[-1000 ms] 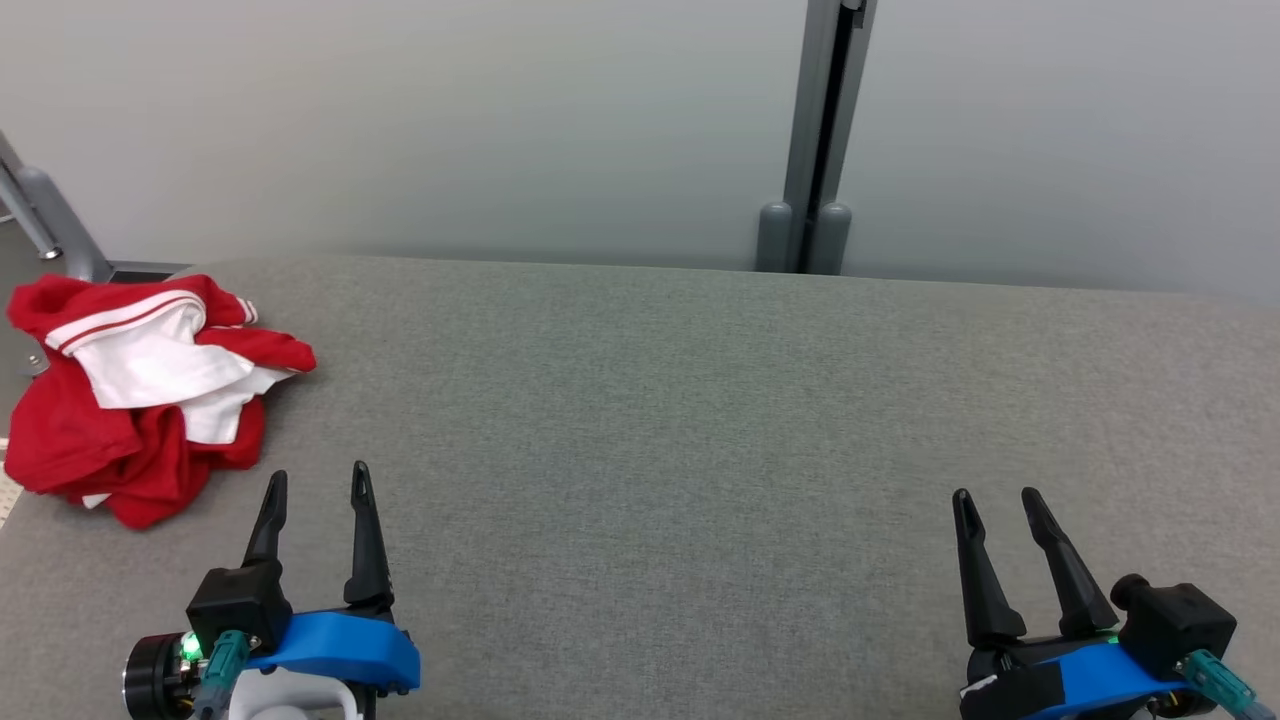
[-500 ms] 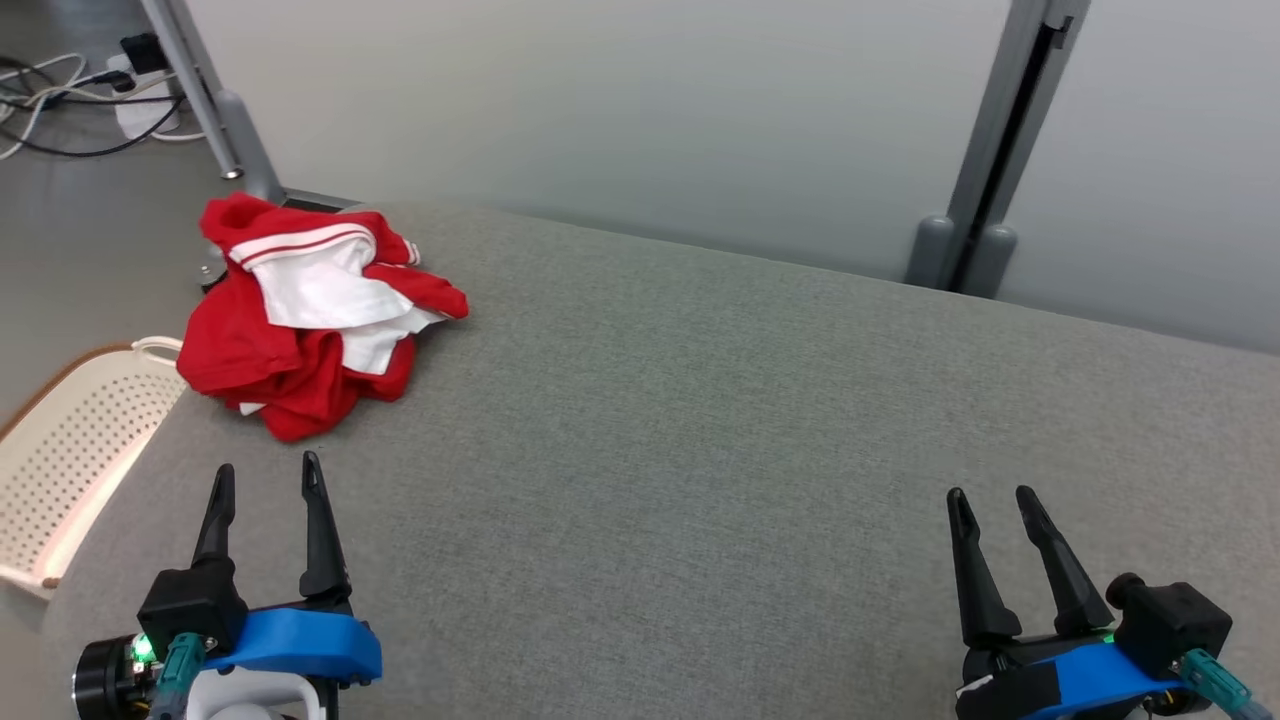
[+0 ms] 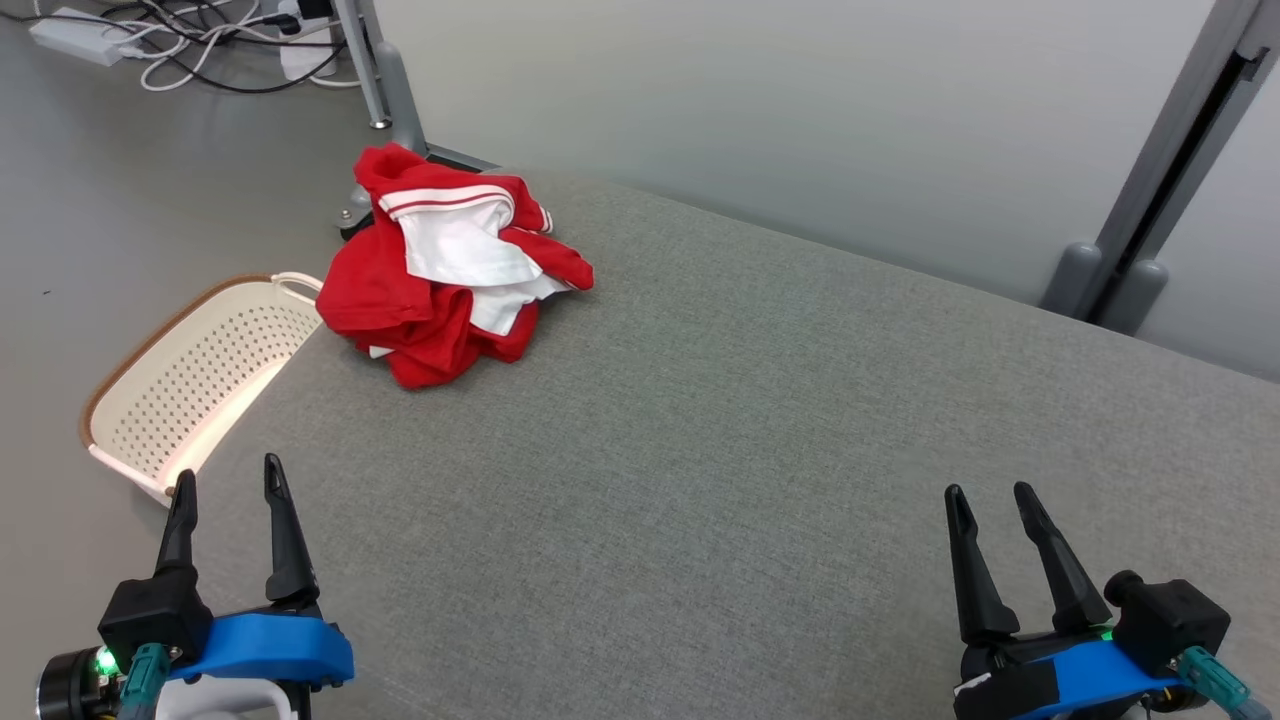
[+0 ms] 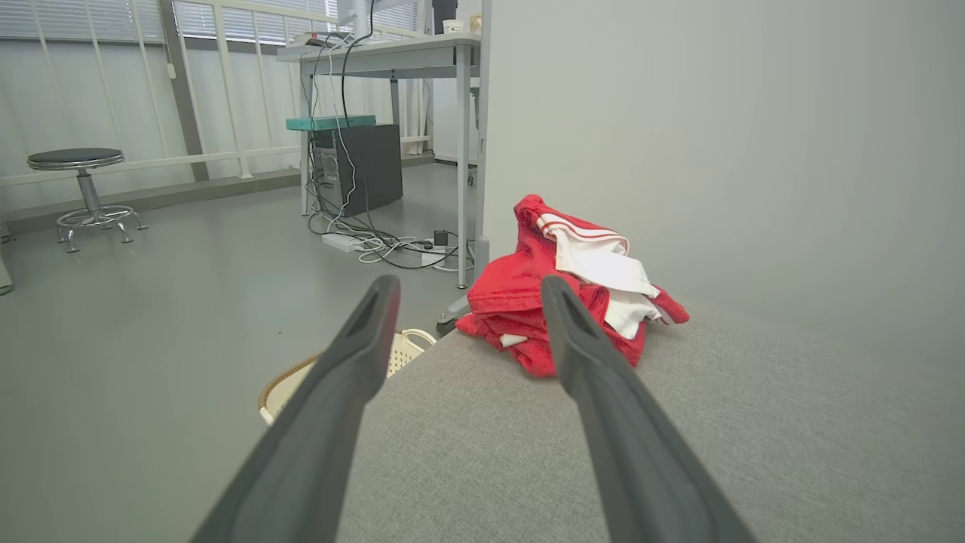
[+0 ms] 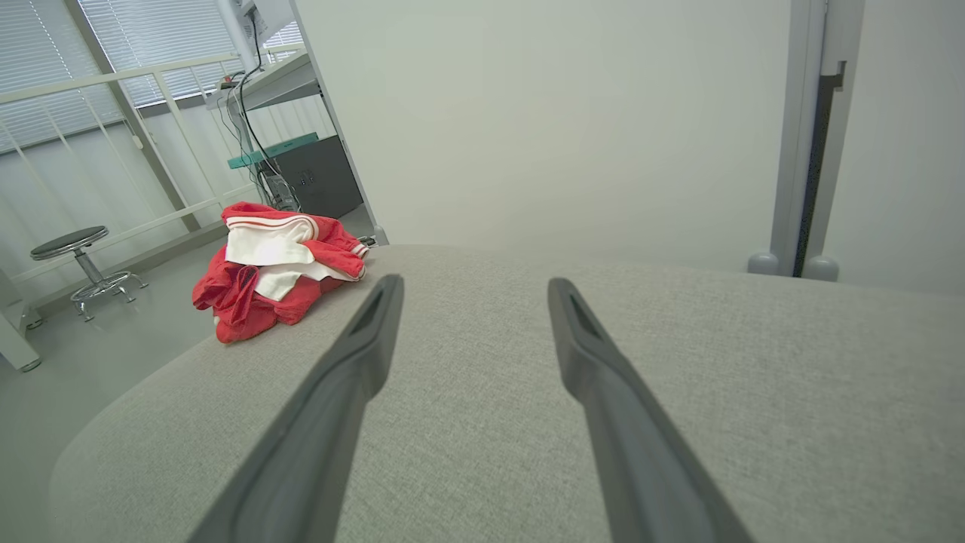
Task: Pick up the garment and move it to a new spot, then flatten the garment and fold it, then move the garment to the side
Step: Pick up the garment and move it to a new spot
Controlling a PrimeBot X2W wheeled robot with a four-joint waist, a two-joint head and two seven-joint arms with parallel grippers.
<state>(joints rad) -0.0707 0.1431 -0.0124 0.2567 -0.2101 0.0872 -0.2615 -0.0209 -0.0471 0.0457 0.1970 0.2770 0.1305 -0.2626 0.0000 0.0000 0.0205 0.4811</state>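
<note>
Grey fabric-covered table (image 3: 760, 420), crumpled red-and-white garment (image 3: 450, 270) at its far left corner.

Bare table (image 3: 760, 420) before crumpled garment (image 3: 440, 270)

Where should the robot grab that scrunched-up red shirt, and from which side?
Probably the raised white fold on top of the garment, coming down from above with the open left claw, on the garment's side of the table. It lies bunched in a heap, so no flat edge lies free.
</note>
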